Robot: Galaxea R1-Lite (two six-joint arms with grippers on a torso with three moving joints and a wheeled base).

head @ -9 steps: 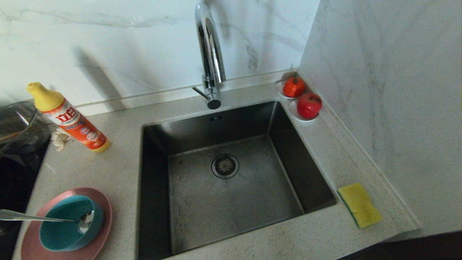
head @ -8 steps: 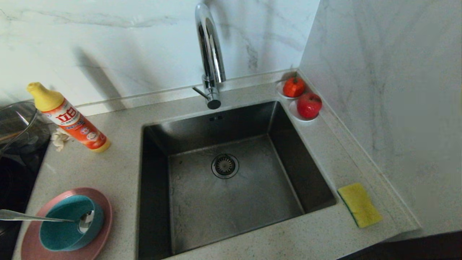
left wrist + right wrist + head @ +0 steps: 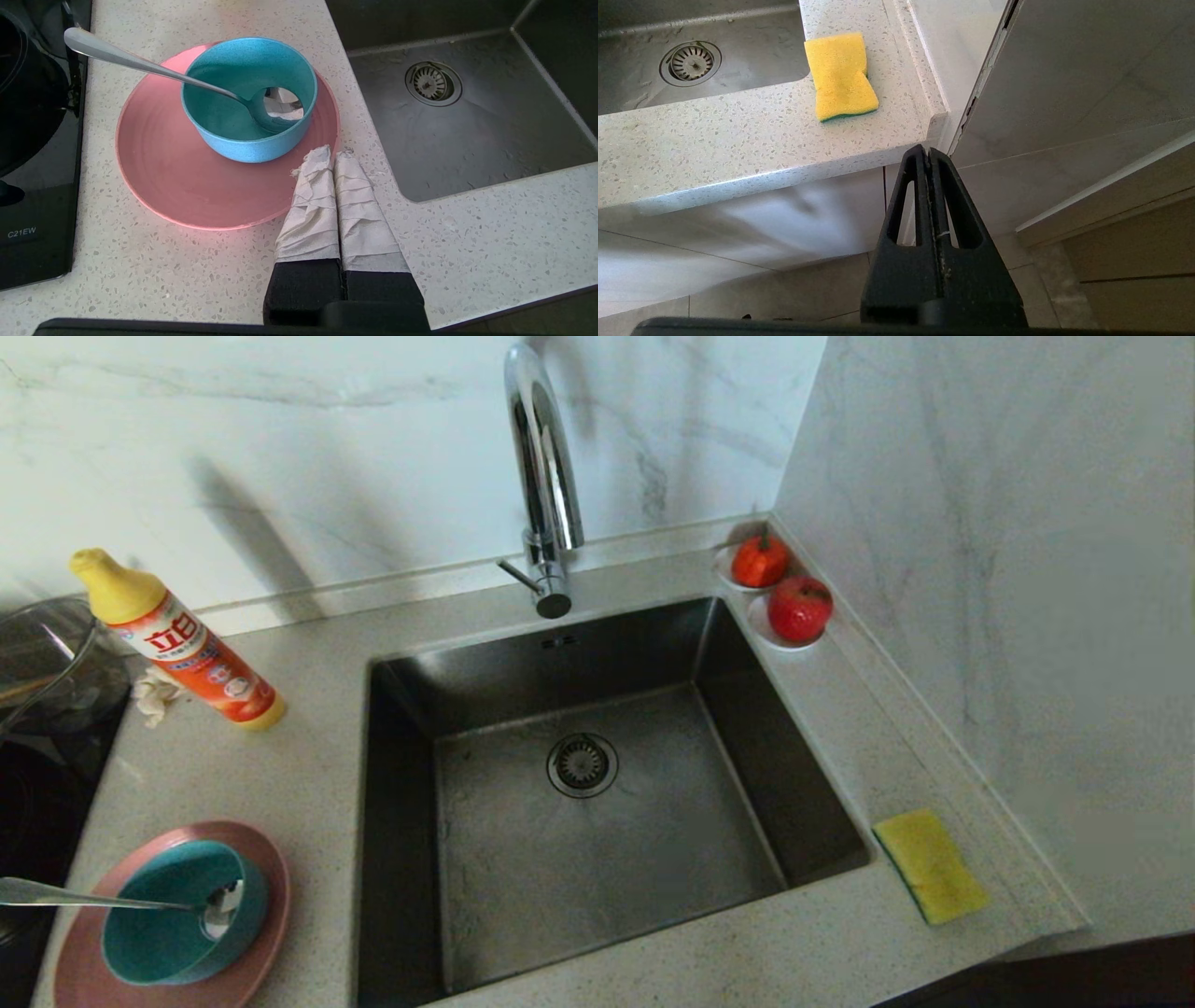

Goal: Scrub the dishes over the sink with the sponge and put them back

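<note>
While both arms' fingers [image 3: 332, 156] press together, the sponge [image 3: 840, 77] lies apart beyond the right fingers [image 3: 927, 151].

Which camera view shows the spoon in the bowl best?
The left wrist view: the whole spoon shows close up, its head inside the teal bowl and its handle leaning over the rim. The head view shows it small at the frame's edge, the handle cut off. The right wrist view does not show it.

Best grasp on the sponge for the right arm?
Take the sponge from above, jaws across its narrow pinched waist on the two long sides. It lies flat, yellow side up, on the counter right of the sink, so probably only a top-down approach works.
</note>
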